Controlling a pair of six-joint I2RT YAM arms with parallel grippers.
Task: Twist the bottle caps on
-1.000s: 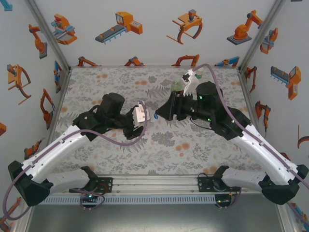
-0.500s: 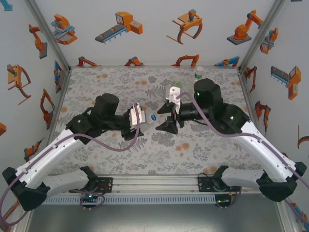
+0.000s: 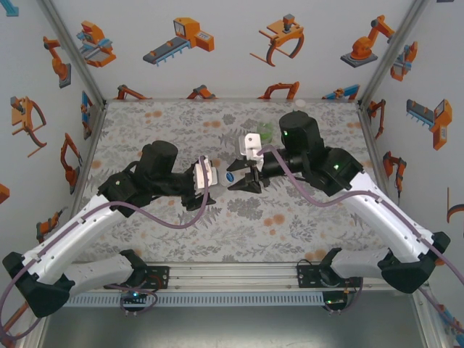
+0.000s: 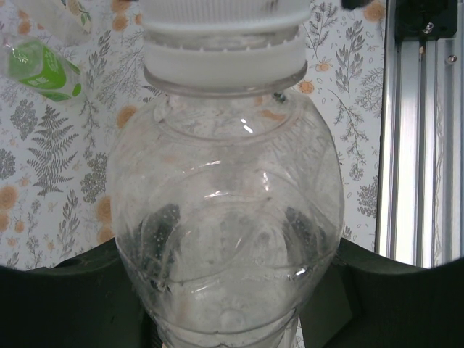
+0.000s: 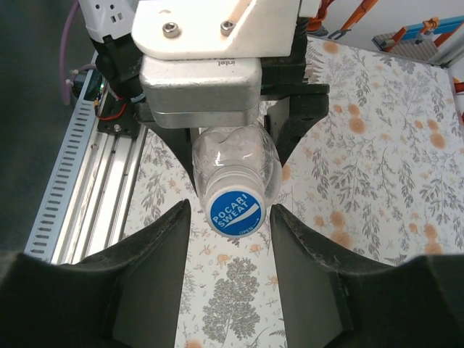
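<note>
Left arm stretched to mid-table [image 3: 290, 225], left pincer [image 3: 215, 177] clamped on the clear bottle [image 4: 228, 217], held level, neck toward the right arm. Right arm bent inward facing it; right pincer [image 5: 230, 212] parted, fingers either side of the blue-topped cap [image 5: 237, 211], contact unclear.

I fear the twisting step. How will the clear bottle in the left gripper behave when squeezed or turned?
The clear bottle shows no liquid, so it is probably light. Its thin walls may dent under a squeeze. Its glossy round body might slip when the cap is twisted.
</note>
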